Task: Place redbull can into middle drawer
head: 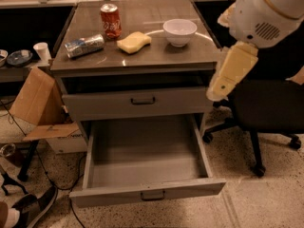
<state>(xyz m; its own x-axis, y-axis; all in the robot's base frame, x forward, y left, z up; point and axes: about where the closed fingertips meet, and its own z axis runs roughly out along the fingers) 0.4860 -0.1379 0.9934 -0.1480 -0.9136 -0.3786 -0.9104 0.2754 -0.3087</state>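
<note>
While the redbull can (84, 45) lies on its side at the left of the counter (156, 56), well apart from the drawer below, the robot's hand (219, 88) hangs off the cabinet's right side, level with the right end of the upper drawer front (180, 102) and touching none of the things. It appears as a cream-coloured piece slanting down and to the left from the big white arm joint (266, 13) in the upper right corner, and it is fully open. The middle drawer (109, 197) stands pulled far out toward the camera, its grey floor and side walls in full sight and its small dark bar handle (153, 195) facing forward. On the counter, an upright red cola can (110, 21) stands just behind and to the right of the redbull can, a yellow sponge (134, 42) lies near the middle, and a white bowl (179, 32) sits to the sponge's right. Behind the arm stands a black office chair (266, 103) on castors. Left of the cabinet, a brown cardboard box (33, 96) leans open, and a white paper cup (42, 51) stands on a low shelf beside it.
</note>
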